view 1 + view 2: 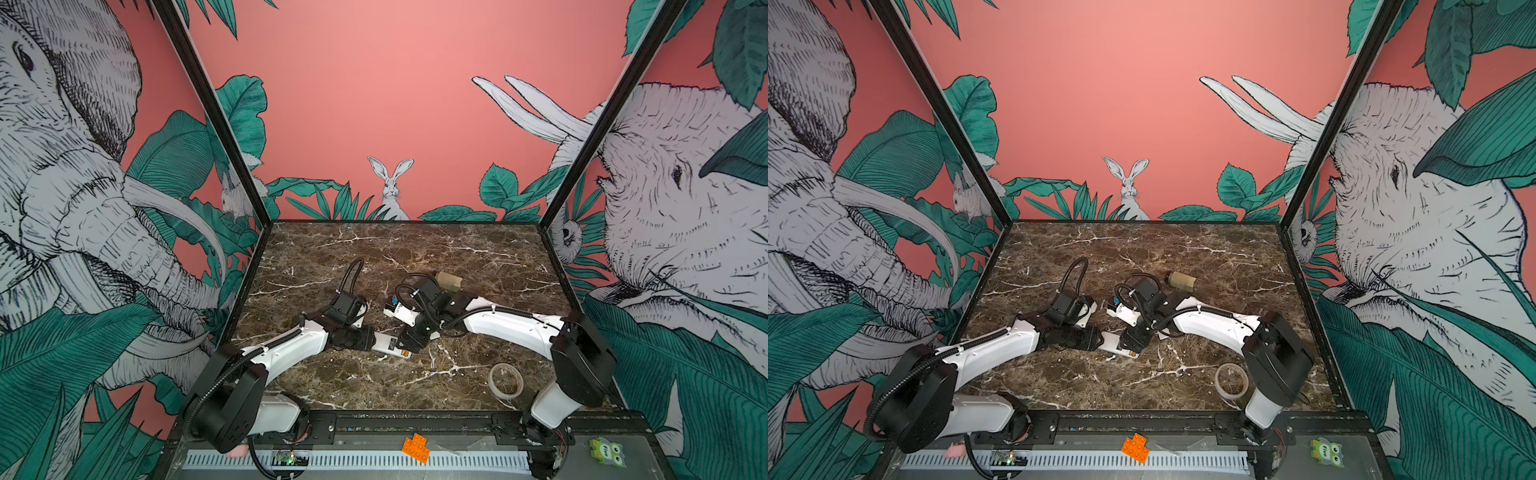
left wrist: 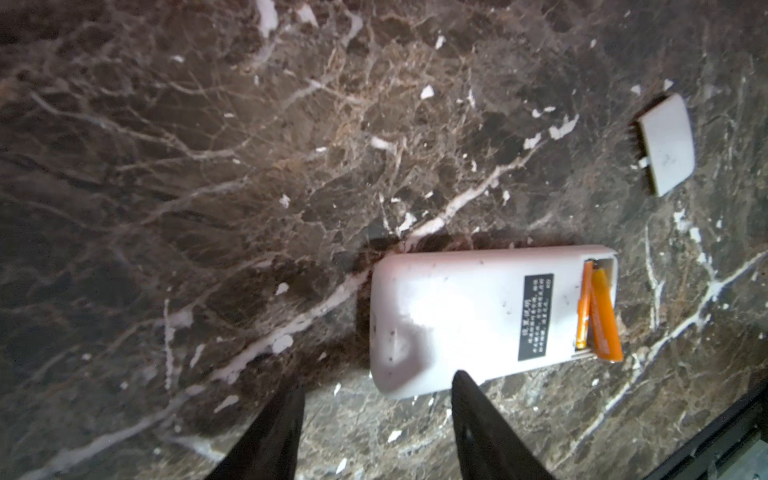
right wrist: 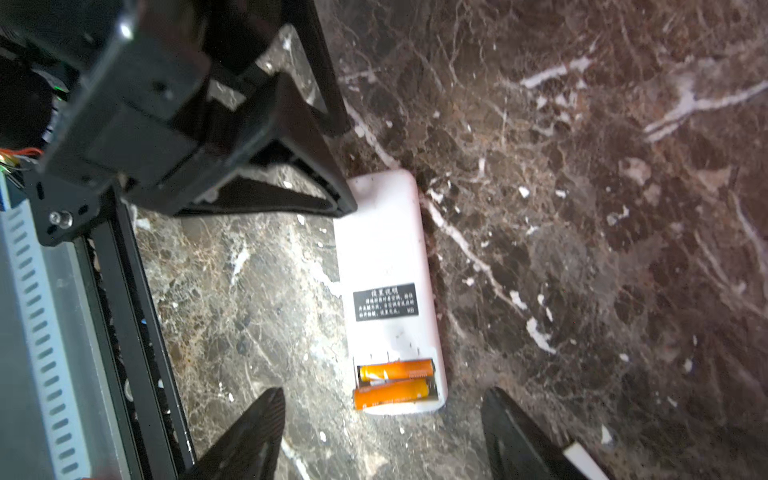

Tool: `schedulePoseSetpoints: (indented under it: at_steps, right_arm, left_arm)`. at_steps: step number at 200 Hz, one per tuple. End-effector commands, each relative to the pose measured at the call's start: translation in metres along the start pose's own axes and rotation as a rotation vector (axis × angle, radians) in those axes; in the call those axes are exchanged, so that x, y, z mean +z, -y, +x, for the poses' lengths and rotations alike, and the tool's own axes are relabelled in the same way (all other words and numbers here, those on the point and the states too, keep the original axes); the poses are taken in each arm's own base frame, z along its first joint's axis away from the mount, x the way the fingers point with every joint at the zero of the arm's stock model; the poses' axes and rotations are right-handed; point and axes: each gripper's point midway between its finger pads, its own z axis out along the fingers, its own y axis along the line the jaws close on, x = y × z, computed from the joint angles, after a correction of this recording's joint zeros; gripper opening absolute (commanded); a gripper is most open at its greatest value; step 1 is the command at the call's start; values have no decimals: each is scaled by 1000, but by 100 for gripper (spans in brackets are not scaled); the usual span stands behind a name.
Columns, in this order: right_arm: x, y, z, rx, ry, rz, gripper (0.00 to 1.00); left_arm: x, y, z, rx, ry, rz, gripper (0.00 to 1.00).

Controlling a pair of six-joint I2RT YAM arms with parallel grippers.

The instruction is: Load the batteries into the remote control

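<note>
Lying face down on the brown marble surface [image 1: 374, 249], the remote control [image 3: 384, 257] shows its white back and black label, near the middle of the surface between the two wrists in both top views. Its battery bay, at the end under the right wrist, is uncovered, and the batteries [image 3: 395, 370] both lie in it side by side. The inner one lies flat; the outer battery [image 2: 604, 316] sits at a slant in the left wrist view, one end poking past the remote's side edge. A white cover [image 2: 667, 143] lies on the surface, well apart from the remote. The left jaws stand apart with nothing between them, and one finger [image 3: 334, 183] is right at the remote's plain end; whether it touches cannot be told. The right jaws are also apart, above the bay end with a finger to each side of the body, holding nothing. A beige block [image 1: 448, 281] lies farther back, just behind the right wrist, and a roll of clear tape [image 1: 505, 380] rests near the front edge by the right arm's base. On the ledge in front sit an orange studded brick [image 1: 415, 448] and a small green toy [image 1: 607, 454]
</note>
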Motion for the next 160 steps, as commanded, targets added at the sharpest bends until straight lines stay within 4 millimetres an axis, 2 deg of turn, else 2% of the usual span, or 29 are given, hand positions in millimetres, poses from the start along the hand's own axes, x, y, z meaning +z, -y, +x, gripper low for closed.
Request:
schedulePoseSetpoints:
  at_steps: [1,38,86,160]
  right_arm:
    - [0,3,20,-19,-69,39,67]
    - [9,-5,28,-14,-85,23,54]
    - [15,-16,23,-33,-76,20,46]
    - [28,-13,31,-43,-120,49,32]
  left_arm:
    - [-1,5,-11,14,26,-5,57]
    - [2,5,-11,6,19,-7,56]
    - [5,3,-11,5,10,-21,53]
    - [9,2,-12,6,0,-21,49]
